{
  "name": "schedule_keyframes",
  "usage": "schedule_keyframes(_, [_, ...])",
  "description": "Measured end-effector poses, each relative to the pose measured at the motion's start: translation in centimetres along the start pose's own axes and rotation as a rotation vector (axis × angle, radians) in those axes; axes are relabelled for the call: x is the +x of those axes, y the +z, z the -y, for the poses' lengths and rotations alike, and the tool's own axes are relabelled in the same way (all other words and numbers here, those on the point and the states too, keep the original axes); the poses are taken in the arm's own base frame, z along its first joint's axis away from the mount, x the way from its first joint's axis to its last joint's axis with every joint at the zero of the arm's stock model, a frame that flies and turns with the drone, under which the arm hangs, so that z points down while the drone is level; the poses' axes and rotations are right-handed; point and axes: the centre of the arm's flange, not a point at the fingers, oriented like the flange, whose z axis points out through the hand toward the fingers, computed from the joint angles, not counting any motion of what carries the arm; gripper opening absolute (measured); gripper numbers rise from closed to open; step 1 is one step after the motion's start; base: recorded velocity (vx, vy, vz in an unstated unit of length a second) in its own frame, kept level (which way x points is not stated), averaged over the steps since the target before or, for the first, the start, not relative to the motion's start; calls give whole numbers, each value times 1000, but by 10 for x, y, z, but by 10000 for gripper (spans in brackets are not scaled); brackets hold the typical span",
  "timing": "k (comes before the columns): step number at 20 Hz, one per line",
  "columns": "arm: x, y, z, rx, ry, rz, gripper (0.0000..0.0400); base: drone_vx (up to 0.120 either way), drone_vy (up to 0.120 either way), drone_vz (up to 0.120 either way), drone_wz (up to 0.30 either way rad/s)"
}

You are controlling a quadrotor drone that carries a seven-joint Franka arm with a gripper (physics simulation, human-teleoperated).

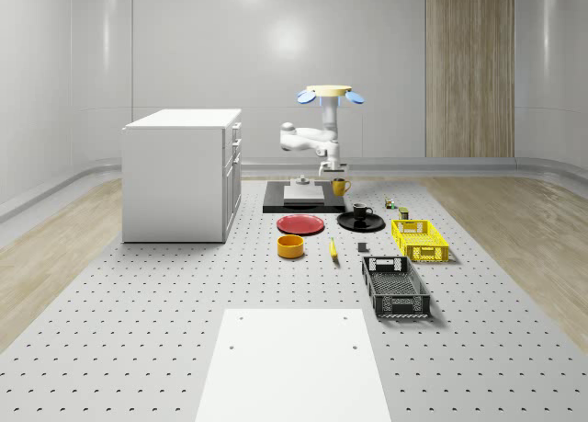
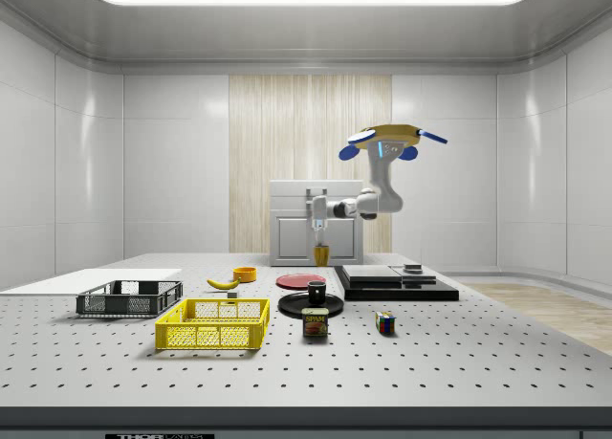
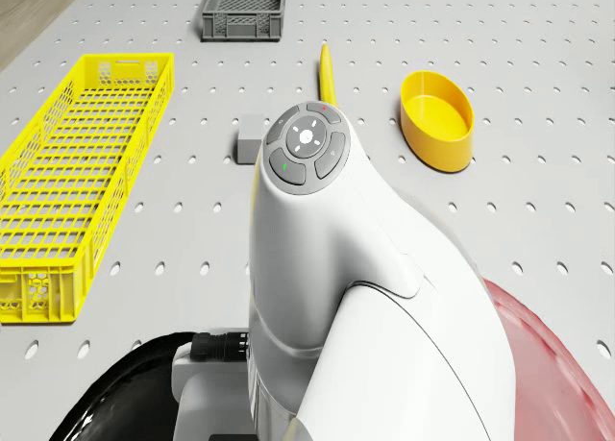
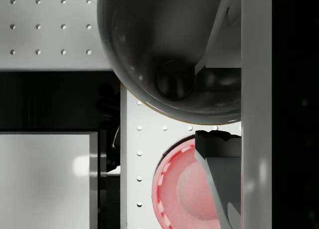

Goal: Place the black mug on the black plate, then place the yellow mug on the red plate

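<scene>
Carrying the yellow mug (image 1: 341, 187) in the air, clamped in our gripper (image 1: 333, 176), just behind the red plate (image 1: 300, 224). The black mug (image 1: 361, 211) already sits on the black plate (image 1: 360, 222), so step two is in hand. The drone (image 1: 329, 95) hovers over the table's far end. Next: bring the mug over the red plate, lower, release.

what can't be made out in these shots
- Red plate: in the drone view the arm covers part and the edge cuts the rest.
- Black plate: drone view, cut by the edge and hidden under the arm.
- Yellow mug: wrist view, top cut off; pincer finger crosses its rim.
- Can label: side view, too small to read.
</scene>
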Motion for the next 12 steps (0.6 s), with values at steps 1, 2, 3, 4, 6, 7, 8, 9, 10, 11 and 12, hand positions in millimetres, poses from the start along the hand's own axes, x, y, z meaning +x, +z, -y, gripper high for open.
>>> schedule_keyframes(1, [0, 0, 0, 0, 0, 0, 110, 120, -120, 0, 0])
schedule_keyframes(2, [0, 0, 0, 0, 0, 0, 110, 120, -120, 0, 0])
schedule_keyframes(3, [0, 0, 0, 0, 0, 0, 110, 120, -120, 0, 0])
schedule_keyframes(4, [0, 0, 0, 0, 0, 0, 110, 120, -120, 0, 0])
schedule_keyframes(6, [0, 0, 0, 0, 0, 0, 110, 120, -120, 0, 0])
schedule_keyframes(7, [0, 0, 0, 0, 0, 0, 110, 120, -120, 0, 0])
schedule_keyframes(8, [0, 0, 0, 0, 0, 0, 110, 120, -120, 0, 0])
schedule_keyframes(9, [0, 0, 0, 0, 0, 0, 110, 120, -120, 0, 0])
schedule_keyframes(10, [0, 0, 0, 0, 0, 0, 110, 120, -120, 0, 0])
schedule_keyframes(11, [0, 0, 0, 0, 0, 0, 110, 120, -120, 0, 0])
schedule_keyframes(12, [0, 0, 0, 0, 0, 0, 110, 120, -120, 0, 0])
